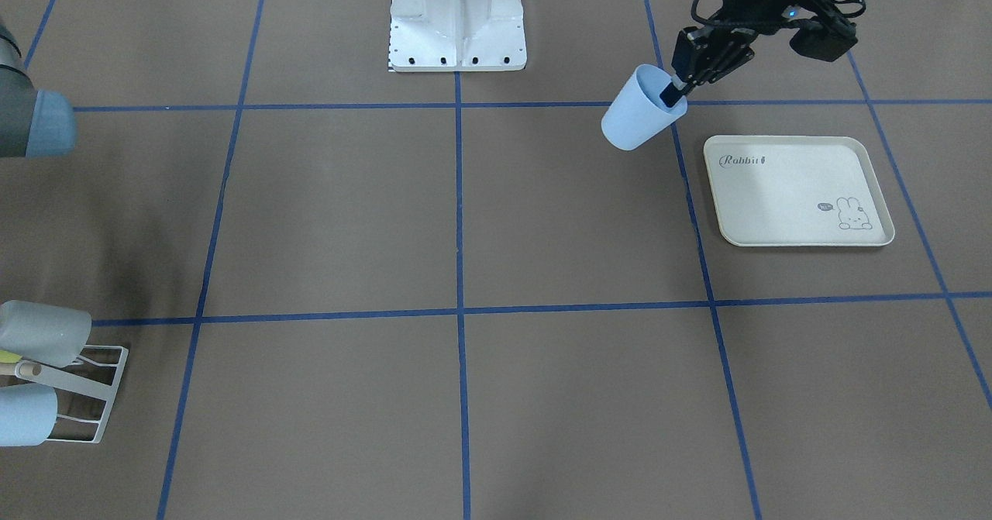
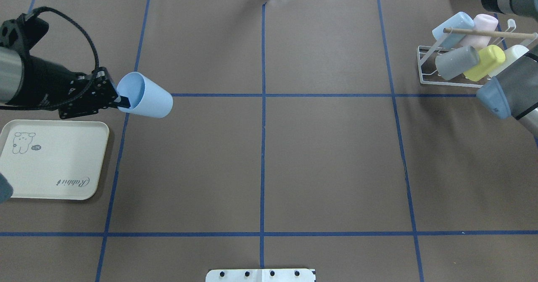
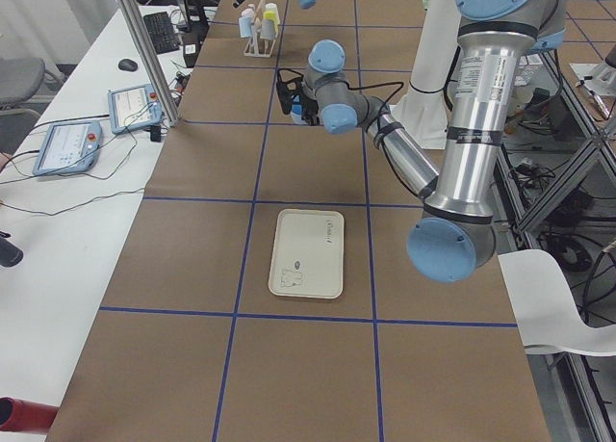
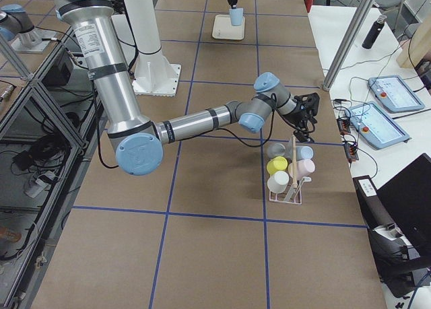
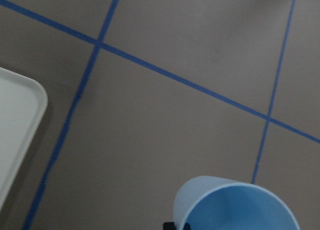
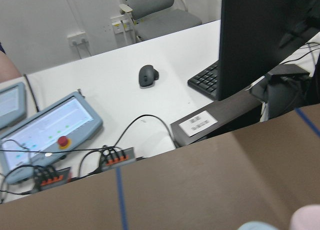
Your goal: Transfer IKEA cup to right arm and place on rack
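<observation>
The light blue IKEA cup (image 1: 639,113) (image 2: 147,97) hangs tilted above the table, and my left gripper (image 1: 673,92) (image 2: 122,102) is shut on its rim, one finger inside the mouth. The left wrist view shows the cup's open mouth (image 5: 235,205) at the bottom edge. The white wire rack (image 2: 424,65) (image 1: 105,396) (image 4: 286,188) with a wooden dowel stands at the far right and holds several cups. My right arm (image 2: 502,93) reaches over it. The right gripper (image 4: 303,117) sits just beyond the rack and is open.
A cream rabbit-print tray (image 1: 798,191) (image 2: 50,160) lies bare beside the left gripper. The robot's white pedestal base (image 1: 457,16) stands at the table's near edge. A desk with a monitor (image 6: 265,39), keyboard and teach pendants runs beyond the rack.
</observation>
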You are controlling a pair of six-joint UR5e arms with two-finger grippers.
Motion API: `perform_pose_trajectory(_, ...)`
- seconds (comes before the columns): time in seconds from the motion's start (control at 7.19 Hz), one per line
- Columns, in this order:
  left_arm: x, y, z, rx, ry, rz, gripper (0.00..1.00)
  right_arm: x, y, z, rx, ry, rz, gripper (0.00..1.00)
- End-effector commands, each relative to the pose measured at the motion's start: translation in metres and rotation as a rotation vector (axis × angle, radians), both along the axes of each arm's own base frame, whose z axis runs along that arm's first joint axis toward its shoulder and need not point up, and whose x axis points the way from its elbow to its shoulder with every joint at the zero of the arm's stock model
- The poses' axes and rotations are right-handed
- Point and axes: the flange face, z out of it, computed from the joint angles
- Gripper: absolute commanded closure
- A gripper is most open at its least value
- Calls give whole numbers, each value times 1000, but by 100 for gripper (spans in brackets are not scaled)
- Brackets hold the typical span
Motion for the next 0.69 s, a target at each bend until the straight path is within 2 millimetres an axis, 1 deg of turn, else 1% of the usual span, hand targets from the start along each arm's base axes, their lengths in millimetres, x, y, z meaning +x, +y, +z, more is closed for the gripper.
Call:
perform_pose_trajectory(0.0, 24, -30, -84, -77, 145, -79, 100, -42, 62, -92, -23, -345, -42, 0)
perform_pose_trajectory(0.14, 33, -41, -122, -85, 217, -140, 100, -61, 94, -130, -44, -486, -72, 0)
perform_pose_trajectory(0.28, 43, -41, -143, -94, 315, -183, 100, -77, 121, -165, -56, -609, -102, 0)
perform_pose_trajectory(0.42, 53, -40, -145, -80, 427, -227, 100, -104, 144, -204, -82, -727, -149, 0)
perform_pose_trajectory(0.56, 72, -43, -140, -88, 538, -249, 100, -121, 153, -252, -122, -869, -165, 0)
